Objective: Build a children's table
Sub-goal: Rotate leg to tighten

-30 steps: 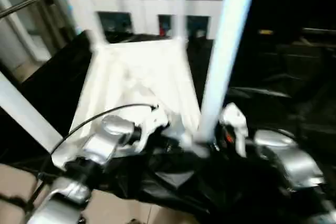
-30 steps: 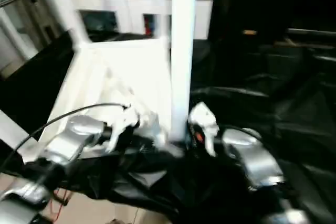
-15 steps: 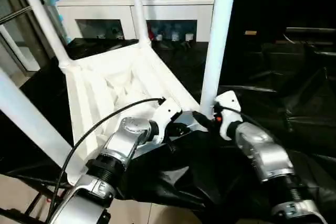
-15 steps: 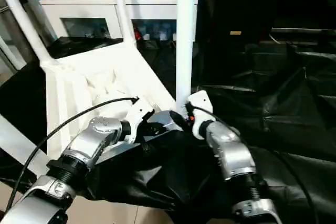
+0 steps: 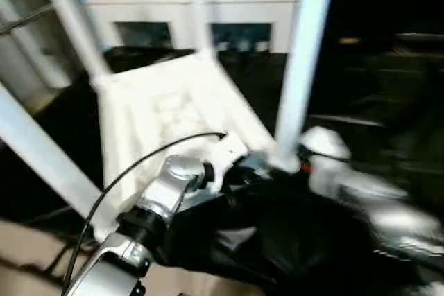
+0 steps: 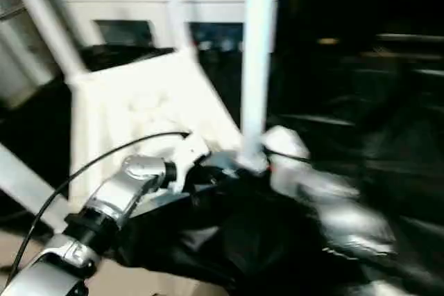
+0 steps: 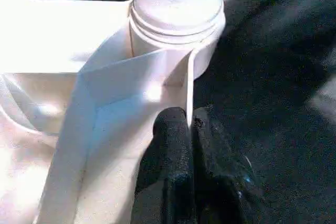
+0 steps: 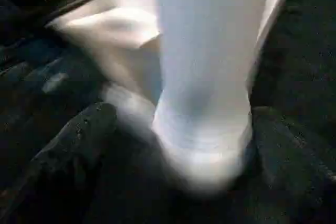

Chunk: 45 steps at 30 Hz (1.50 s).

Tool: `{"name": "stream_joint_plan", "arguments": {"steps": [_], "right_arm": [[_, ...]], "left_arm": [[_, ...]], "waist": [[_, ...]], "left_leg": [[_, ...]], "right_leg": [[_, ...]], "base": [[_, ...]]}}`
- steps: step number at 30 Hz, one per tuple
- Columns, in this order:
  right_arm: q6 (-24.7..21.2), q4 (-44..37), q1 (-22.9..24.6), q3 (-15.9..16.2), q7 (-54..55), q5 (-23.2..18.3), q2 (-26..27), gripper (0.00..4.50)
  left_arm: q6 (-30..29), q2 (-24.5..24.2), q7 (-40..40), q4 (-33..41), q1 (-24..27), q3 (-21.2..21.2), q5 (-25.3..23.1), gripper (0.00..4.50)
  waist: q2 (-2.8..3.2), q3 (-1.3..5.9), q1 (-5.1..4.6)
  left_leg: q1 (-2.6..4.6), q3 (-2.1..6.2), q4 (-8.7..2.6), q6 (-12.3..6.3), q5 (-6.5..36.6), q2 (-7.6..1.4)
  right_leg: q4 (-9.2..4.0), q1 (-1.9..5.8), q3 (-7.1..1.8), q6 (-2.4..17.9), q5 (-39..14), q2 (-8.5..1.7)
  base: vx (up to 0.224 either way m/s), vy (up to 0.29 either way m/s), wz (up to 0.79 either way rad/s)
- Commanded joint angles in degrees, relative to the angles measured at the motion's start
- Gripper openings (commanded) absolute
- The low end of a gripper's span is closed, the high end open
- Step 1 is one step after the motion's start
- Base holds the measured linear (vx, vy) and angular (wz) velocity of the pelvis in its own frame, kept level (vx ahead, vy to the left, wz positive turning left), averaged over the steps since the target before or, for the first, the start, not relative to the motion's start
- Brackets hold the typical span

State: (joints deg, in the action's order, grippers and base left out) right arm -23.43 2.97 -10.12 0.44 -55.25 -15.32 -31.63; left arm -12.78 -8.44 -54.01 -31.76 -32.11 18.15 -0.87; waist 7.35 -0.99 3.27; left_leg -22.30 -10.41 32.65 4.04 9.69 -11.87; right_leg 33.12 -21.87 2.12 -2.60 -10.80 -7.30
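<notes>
Nearest you, your left gripper (image 7: pixel 188 129) was pinched shut on the thin rim of the upturned white tabletop (image 5: pixel 166 112), which lay on black sheeting (image 5: pixel 291 233). Beside it, your right gripper (image 8: pixel 178 124) stood wide around the near-corner leg (image 5: pixel 305 60), fingers (image 8: pixel 79 140) apart from it. Farther back, two more legs (image 5: pixel 69 15) stood upright before a white cabinet (image 5: pixel 187 5).

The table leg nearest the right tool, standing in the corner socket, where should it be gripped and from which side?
Probably low on the round shaft of the leg, just above the corner socket, coming in level from the open outer side over the black cloth. The tabletop and its ribs block the inner side.
</notes>
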Motion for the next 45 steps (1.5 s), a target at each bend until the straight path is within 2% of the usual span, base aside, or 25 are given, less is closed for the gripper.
{"name": "stream_joint_plan", "arguments": {"steps": [1,4,5,9,15,18,19,22,23,27,28,29,32,33,35,36,37,38,39,40,41,42,43,44,45], "right_arm": [[-1.99,-3.13,1.15,-2.81,-3.98,-3.60,-1.86,4.43],[-2.77,-3.28,1.72,-4.98,-4.57,-4.82,-3.07,4.43],[-3.03,-2.65,2.47,-8.25,-4.27,-5.78,-4.33,4.43],[-1.35,1.30,1.57,-13.05,4.57,-4.09,-2.77,4.43],[-0.20,4.55,-0.71,-12.87,14.77,-0.86,0.73,4.43],[-0.76,4.21,-1.40,-12.00,18.79,0.10,4.48,4.43],[-0.72,3.96,-1.40,-11.83,19.27,0.17,5.29,4.43],[-0.36,3.60,-1.64,-11.47,21.25,-0.03,7.25,4.43],[-0.33,3.33,-1.70,-11.38,21.82,-0.09,7.68,4.43],[-0.39,2.42,-2.07,-11.61,23.28,-0.72,9.01,4.43],[-0.62,1.96,-2.16,-11.81,23.83,-0.87,9.58,4.50],[-0.92,0.74,-1.96,-11.97,24.67,-1.11,10.48,4.50],[-2.27,-5.04,-0.19,-11.25,28.46,-0.74,13.36,4.50],[-2.28,-5.07,-0.17,-11.24,28.49,-0.73,13.37,4.50],[-2.42,-9.21,1.62,-8.94,31.81,1.68,14.82,4.50],[-2.42,-9.21,1.62,-8.94,31.81,1.68,14.82,4.50],[-2.58,-11.34,2.70,-7.21,34.30,4.06,15.78,4.50],[-2.58,-11.34,2.70,-7.21,34.30,4.06,15.78,4.50],[-2.59,-11.83,3.03,-6.70,35.40,4.93,16.33,4.50],[-2.54,-12.41,3.32,-6.21,36.67,5.91,16.93,4.50],[-2.80,-13.18,3.79,-5.80,38.34,6.82,17.94,4.50],[-2.82,-13.27,3.85,-5.85,38.60,6.89,18.12,4.50],[-2.87,-13.58,4.04,-6.01,39.45,7.11,18.70,4.50],[-2.90,-13.81,4.22,-6.35,40.58,7.41,19.33,4.50],[-2.57,-14.21,4.44,-6.56,42.80,8.31,19.91,4.50]], "left_arm": [[2.27,-1.11,-3.51,-0.30,-0.75,0.14,0.58,0.00],[3.22,-1.72,-6.66,0.46,-0.39,0.66,1.49,0.00],[4.43,-2.89,-11.04,1.66,0.14,1.92,2.20,0.00],[5.96,-5.45,-20.86,5.48,1.99,5.47,4.07,0.00],[7.60,-6.16,-25.16,7.17,3.12,7.53,5.10,0.00],[7.95,-6.05,-27.17,7.43,3.25,7.68,5.93,0.00],[8.19,-6.08,-27.64,7.38,3.24,7.61,6.09,0.00],[8.78,-6.62,-27.78,7.29,3.22,7.25,6.12,0.00],[9.99,-6.60,-26.59,6.88,3.20,6.85,5.76,0.00],[12.65,-6.41,-22.12,5.87,3.25,5.04,4.81,0.00],[12.03,-6.37,-21.72,6.21,3.47,4.08,5.58,0.45],[11.56,-6.36,-20.08,7.55,4.29,2.07,6.80,0.56],[8.66,-5.53,-11.43,14.53,8.61,-6.65,11.63,0.56],[8.65,-5.52,-11.36,14.57,8.64,-6.70,11.65,0.81],[8.12,-2.10,1.54,20.13,12.67,-14.70,13.89,0.96],[8.12,-2.10,1.54,20.13,12.67,-14.70,13.89,0.96],[7.71,0.67,11.54,23.75,15.77,-19.86,13.89,0.96],[7.71,0.67,11.54,23.75,15.77,-19.86,13.89,1.09],[6.73,1.70,14.62,25.14,17.19,-21.46,13.93,1.37],[4.43,2.69,18.72,26.88,18.71,-23.00,12.19,1.38],[-2.45,3.39,23.62,30.30,21.06,-23.98,7.43,1.38],[-3.21,3.49,24.31,30.73,21.33,-24.10,6.93,1.51],[-5.68,3.83,26.55,32.13,22.21,-24.50,5.31,1.68],[-7.08,4.37,28.13,33.61,23.34,-25.14,5.12,1.81],[-5.40,4.96,30.14,36.65,25.72,-25.47,5.63,1.84]], "waist": [[-1.47,2.94,-0.15],[-1.56,3.31,-0.31],[-1.57,3.35,-0.28],[-0.73,3.57,0.57],[-0.27,3.15,1.14],[-0.52,3.06,0.96],[-1.28,3.03,0.84],[-0.72,3.09,0.88],[-1.29,3.10,0.83],[-0.93,3.14,0.59],[-1.58,3.13,0.36],[-1.24,3.24,0.36],[-1.58,3.06,-0.69],[-1.24,3.21,-0.84],[-1.79,2.92,-1.19],[-1.97,2.72,-1.46],[-1.68,2.80,-1.50],[-1.75,2.78,-1.72],[-2.69,2.59,-1.81],[-2.20,2.48,-1.83],[-3.83,2.98,-1.60],[-3.14,2.49,-1.51],[-4.15,2.49,-1.59],[-4.54,2.55,-1.36],[-5.96,2.36,-1.22]], "left_leg": [[-0.02,-0.07,-3.16,-6.43,9.07,-0.02],[0.25,-0.09,-2.60,-7.55,7.47,0.06],[0.38,-0.22,-2.48,-8.10,7.04,-0.02],[0.67,-0.30,-2.09,-9.19,4.21,-0.30],[0.98,-0.55,-2.53,-6.61,7.79,-0.40],[1.12,-0.79,-2.67,-5.20,9.75,-0.37],[0.87,-0.83,-2.78,-5.15,9.71,-0.32],[0.92,-0.77,-2.72,-5.16,9.19,-0.32],[0.84,-0.80,-2.69,-5.28,9.06,-0.31],[0.72,-0.74,-2.64,-5.40,8.88,-0.25],[0.63,-0.81,-2.62,-5.50,8.67,-0.22],[0.64,-0.74,-2.58,-5.54,8.26,-0.20],[-0.19,-0.67,-2.51,-7.02,6.85,-0.07],[0.36,-0.64,-2.46,-6.67,8.44,-0.22],[0.26,-0.67,-2.64,-5.92,9.69,-0.35],[0.07,-0.72,-2.59,-6.08,9.66,-0.30],[0.27,-0.75,-2.63,-5.51,10.70,-0.18],[0.18,-0.71,-2.61,-5.11,10.83,-0.31],[0.02,-0.80,-2.74,-4.69,11.46,-0.22],[0.18,-0.78,-2.93,-4.16,12.19,-0.26],[0.16,-0.66,-2.77,-3.89,10.98,-0.43],[0.12,-0.62,-2.98,-4.14,10.29,-0.36],[0.17,-0.79,-2.99,-4.05,10.70,-0.45],[0.18,-0.71,-2.96,-3.82,10.67,-0.44],[0.17,-0.80,-3.20,-3.14,10.94,-0.58]], "right_leg": [[-3.41,2.38,0.14,12.12,-6.39,0.01],[-3.20,2.26,0.30,13.75,-3.40,0.08],[-3.09,2.09,0.27,14.62,-2.71,0.14],[-2.65,1.66,0.17,15.94,-0.87,0.03],[-2.80,1.52,0.27,14.58,-6.30,-0.02],[-3.04,1.40,0.17,13.54,-8.06,-0.03],[-3.08,1.52,0.17,13.13,-8.53,-0.08],[-2.96,1.41,0.12,12.59,-8.67,-0.17],[-3.03,1.44,0.10,12.44,-8.55,-0.13],[-2.87,1.54,0.13,11.68,-8.44,-0.20],[-2.95,1.57,0.11,11.66,-8.37,-0.15],[-2.72,1.60,0.10,11.83,-8.12,-0.24],[-2.45,1.86,0.34,11.96,-6.51,-0.19],[-2.57,1.40,0.25,11.92,-8.26,-0.13],[-2.67,1.43,0.16,11.57,-9.29,0.13],[-2.89,1.50,0.20,11.05,-8.91,0.18],[-3.02,1.26,0.16,10.36,-11.36,0.27],[-2.96,1.37,0.14,10.06,-11.04,0.37],[-3.36,1.32,0.14,9.00,-12.77,0.41],[-3.47,1.03,0.02,8.30,-14.45,0.49],[-3.07,1.30,-0.14,7.77,-13.64,0.42],[-3.31,0.86,-0.14,7.16,-13.21,0.57],[-3.53,0.77,-0.23,6.80,-13.67,0.72],[-3.35,0.81,-0.29,6.64,-13.94,0.65],[-3.62,0.58,-0.40,6.39,-13.89,0.83]], "base": [[0.000,0.000,0.00],[0.000,0.000,0.00],[0.000,0.000,0.00],[0.000,0.000,0.00],[0.000,0.000,0.00],[0.000,0.000,0.00],[0.000,0.000,0.00],[0.000,0.000,0.00],[0.000,0.000,0.00],[0.000,0.000,0.00],[0.000,0.000,0.00],[0.000,0.000,0.00],[0.000,0.000,0.00],[0.000,0.000,0.00],[0.000,0.000,0.00],[0.000,0.000,0.00],[0.000,0.000,0.00],[0.000,0.000,0.00],[0.000,0.000,0.00],[0.000,0.000,0.00],[0.000,0.000,0.00],[0.000,0.000,0.00],[0.000,0.000,0.00],[0.000,0.000,0.00],[0.000,0.000,0.00]]}}
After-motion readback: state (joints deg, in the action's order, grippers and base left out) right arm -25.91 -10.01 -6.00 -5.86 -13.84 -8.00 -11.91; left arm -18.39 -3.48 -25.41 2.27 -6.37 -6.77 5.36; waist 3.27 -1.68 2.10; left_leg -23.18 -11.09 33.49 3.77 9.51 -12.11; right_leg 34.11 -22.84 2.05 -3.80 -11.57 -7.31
